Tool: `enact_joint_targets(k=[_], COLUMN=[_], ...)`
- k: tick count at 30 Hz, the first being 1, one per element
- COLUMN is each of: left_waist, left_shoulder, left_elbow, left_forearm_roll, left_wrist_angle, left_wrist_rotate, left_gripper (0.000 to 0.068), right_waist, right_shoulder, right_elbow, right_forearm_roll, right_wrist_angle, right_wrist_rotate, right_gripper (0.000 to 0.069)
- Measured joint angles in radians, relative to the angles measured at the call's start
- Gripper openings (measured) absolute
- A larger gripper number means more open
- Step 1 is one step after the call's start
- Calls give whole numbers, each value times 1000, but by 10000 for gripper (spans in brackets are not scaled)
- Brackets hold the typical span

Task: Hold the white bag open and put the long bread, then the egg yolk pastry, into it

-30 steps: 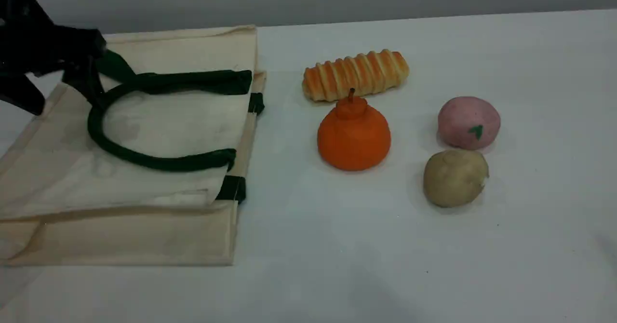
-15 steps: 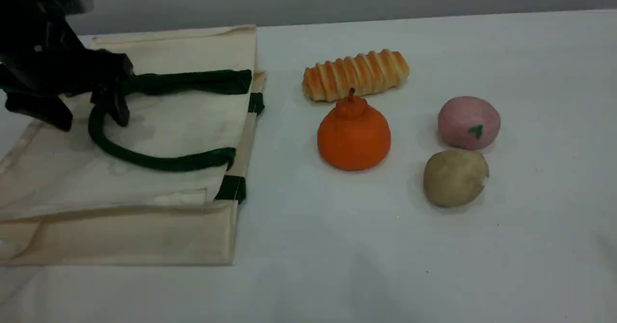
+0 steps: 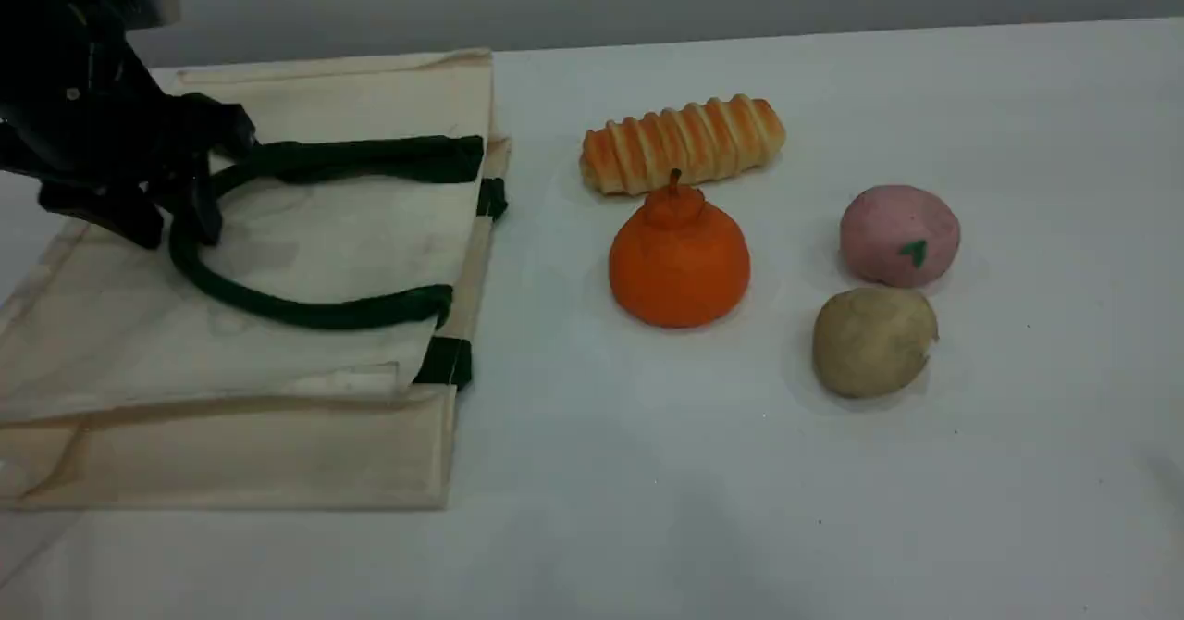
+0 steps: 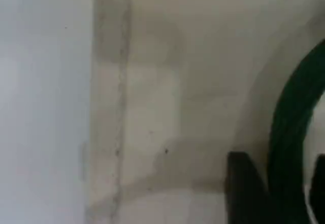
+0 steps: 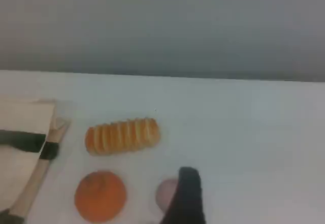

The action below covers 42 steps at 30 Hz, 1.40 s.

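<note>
The white bag (image 3: 305, 231) lies flat at the table's left, its mouth toward the middle, with green handles (image 3: 314, 310) looped on top. My left gripper (image 3: 174, 222) is down on the loop's far-left bend. In the left wrist view the green strap (image 4: 292, 142) runs between both dark fingertips (image 4: 244, 191); whether they pinch it is unclear. The long bread (image 3: 683, 143) lies right of the bag. The egg yolk pastry (image 3: 874, 341) sits at the front right. My right gripper's fingertip (image 5: 187, 196) hovers open and empty over the table.
An orange stemmed fruit (image 3: 680, 264) stands just in front of the bread, almost touching it. A pink ball with a green mark (image 3: 899, 234) sits close behind the pastry. A grey wall runs along the table's far edge.
My left gripper came down and rightward onto the handle loop, then its fingers drew closer together around the strap. Bread, pastry, fruit and pink ball have not moved.
</note>
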Motion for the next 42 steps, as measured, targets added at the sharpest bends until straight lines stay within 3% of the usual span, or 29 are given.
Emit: enact_joint_targets(k=[4, 7, 11, 21, 31, 36, 42], left_waist=[0, 0, 0, 0, 0, 0, 2], left_shoulder=[2, 2, -4, -103, -141, -141, -143], left_elbow=[0, 0, -36, -261, -479, -540, -571], left_forearm_roll=[0, 0, -1, -13, -233, -240, -236], left_wrist_angle=[23, 36, 98, 390, 625, 652, 655], left_wrist_rotate=[21, 39, 59, 169, 440, 466, 459], left_gripper=[146, 97, 94, 94, 94, 93, 94], right_waist=[0, 0, 0, 0, 0, 0, 0], right_shoulder=[0, 0, 0, 2, 155, 271, 424], right_elbow=[0, 0, 0, -1, -108, -174, -181], right_forearm_roll=[0, 0, 0, -2, -3, -4, -40], right_wrist_angle=[1, 2, 2, -8, 4, 33, 12], right_wrist_rotate=[0, 0, 0, 0, -69, -198, -403], right_gripper=[589, 589, 589, 589, 589, 589, 589])
